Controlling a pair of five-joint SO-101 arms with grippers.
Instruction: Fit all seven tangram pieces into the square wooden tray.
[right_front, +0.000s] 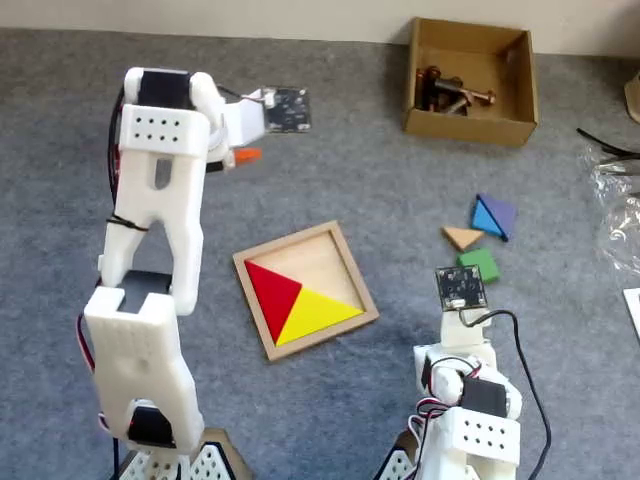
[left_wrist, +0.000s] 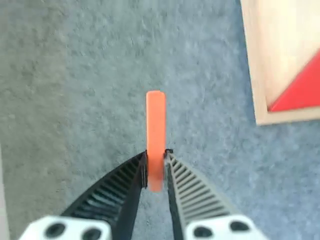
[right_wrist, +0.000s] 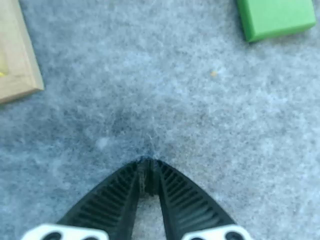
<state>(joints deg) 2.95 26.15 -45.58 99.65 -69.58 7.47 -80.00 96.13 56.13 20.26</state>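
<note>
Left gripper (left_wrist: 155, 159) pinches orange piece (left_wrist: 155, 120), edge-on, seemingly off carpet. Right gripper (right_wrist: 148, 170) pressed together, empty, near green piece (right_wrist: 275, 17). Red piece (right_front: 272, 288), yellow piece (right_front: 315, 310) in tray (right_front: 357, 272).

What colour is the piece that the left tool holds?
Orange. The piece clamped in the left tool shows best in the left wrist view.

Seven tangram pieces (right_front: 272, 290), one wooden tray (right_front: 285, 243), one cardboard box (right_front: 465, 125), two arms (right_front: 160, 250).
</note>
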